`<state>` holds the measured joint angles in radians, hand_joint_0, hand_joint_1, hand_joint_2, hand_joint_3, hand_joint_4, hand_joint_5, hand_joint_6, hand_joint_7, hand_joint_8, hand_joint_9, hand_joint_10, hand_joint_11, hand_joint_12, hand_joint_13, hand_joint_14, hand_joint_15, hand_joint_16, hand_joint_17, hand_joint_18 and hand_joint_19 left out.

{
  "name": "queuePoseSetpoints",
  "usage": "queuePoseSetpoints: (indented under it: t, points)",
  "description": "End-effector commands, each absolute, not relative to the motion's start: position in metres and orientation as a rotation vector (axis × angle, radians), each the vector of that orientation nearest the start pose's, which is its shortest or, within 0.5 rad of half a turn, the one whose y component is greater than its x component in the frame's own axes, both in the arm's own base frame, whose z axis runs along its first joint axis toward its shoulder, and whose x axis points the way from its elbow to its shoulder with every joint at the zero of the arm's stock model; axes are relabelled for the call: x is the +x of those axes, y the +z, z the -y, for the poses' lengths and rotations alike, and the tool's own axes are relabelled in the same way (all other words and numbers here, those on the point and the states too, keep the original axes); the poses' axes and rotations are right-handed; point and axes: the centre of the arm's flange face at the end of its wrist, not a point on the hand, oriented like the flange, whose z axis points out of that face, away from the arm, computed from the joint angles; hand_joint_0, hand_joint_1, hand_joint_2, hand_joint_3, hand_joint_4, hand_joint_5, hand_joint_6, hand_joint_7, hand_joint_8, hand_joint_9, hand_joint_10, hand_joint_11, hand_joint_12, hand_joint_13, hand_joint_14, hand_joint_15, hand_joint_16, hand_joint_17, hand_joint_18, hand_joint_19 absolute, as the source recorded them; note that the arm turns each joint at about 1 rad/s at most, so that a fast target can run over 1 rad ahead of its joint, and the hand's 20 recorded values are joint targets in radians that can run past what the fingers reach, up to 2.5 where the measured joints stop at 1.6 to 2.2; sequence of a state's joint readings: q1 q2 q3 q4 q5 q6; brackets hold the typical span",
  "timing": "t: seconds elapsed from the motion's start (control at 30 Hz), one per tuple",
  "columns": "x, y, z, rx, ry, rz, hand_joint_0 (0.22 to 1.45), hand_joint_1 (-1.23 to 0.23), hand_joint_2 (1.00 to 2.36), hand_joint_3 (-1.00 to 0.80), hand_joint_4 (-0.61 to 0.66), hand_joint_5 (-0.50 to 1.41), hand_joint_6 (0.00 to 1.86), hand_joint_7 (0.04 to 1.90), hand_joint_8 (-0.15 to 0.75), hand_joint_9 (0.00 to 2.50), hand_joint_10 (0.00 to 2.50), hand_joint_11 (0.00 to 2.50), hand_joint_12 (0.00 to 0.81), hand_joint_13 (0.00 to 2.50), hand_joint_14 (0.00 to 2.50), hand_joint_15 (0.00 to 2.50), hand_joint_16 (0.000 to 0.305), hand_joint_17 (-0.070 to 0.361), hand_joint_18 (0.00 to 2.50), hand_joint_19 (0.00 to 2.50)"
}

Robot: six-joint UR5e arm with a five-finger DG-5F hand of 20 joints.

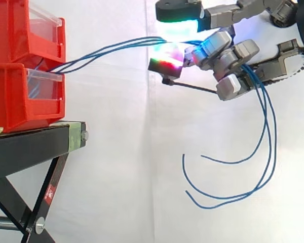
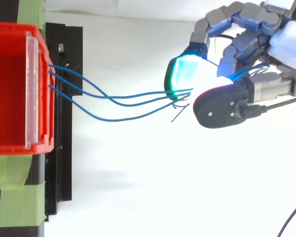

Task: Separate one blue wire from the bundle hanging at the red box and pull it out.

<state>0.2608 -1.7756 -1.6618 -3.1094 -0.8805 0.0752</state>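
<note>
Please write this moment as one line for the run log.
hand: shut on blue wires | wires: run from red bin to hand, ends hang below hand | single wire separated: not yet

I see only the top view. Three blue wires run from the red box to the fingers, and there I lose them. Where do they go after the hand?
Observer: In the side view the blue wires pass through the hand and hang below it in long loops.
Operator: Do the free ends touch something?
Observer: No, they curl in the air before the white curtain, apart from the stand.
Operator: At which height do they leave the box?
Observer: Two red bins are stacked; the wires come out at the top of the lower bin, just under the upper bin.
</note>
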Motion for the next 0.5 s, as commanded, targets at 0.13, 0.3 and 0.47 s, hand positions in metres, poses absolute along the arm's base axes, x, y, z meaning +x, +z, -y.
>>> queuePoseSetpoints:
  t: [0.13,0.3,0.47]
  points:
    - [0.5436,0.3478,0.0577,1.506,0.740,-1.048,0.64,-1.00,1.01,-0.41,0.25,-0.23,0.97,0.87,0.352,1.01,0.79,1.54,0.418,1.20,1.06,1.59,0.053,0.120,1.18,1.00]
    - [0.5429,0.3480,0.0587,1.506,0.738,-1.048,0.58,-0.88,1.01,-0.41,0.22,-0.21,0.96,0.88,0.341,1.13,0.72,1.57,0.427,1.23,1.09,1.54,0.052,0.117,1.20,1.03]
    - [0.5429,0.3480,0.0587,1.507,0.739,-1.047,0.55,-0.83,1.01,-0.43,0.21,-0.20,0.95,0.89,0.347,1.18,0.69,1.59,0.425,1.24,1.13,1.51,0.052,0.118,1.21,1.04]
